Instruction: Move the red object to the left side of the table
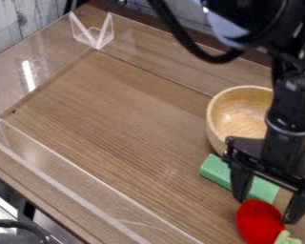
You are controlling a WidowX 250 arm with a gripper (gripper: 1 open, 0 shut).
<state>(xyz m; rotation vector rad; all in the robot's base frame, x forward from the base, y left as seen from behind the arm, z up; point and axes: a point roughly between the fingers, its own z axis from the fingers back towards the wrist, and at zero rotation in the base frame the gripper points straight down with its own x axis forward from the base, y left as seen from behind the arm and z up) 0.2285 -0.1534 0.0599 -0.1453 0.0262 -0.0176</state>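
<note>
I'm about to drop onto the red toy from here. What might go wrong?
1. The green block lies right beside the red object, so a finger of the open gripper may land on it.
2. The toy is rounded and sits near the table's front corner; a skewed close could squirt it toward the edge.

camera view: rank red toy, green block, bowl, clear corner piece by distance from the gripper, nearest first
1. Red toy: right under the open gripper, front right.
2. Green block: just left of the fingers.
3. Bowl: behind the gripper.
4. Clear corner piece: far back left.
</note>
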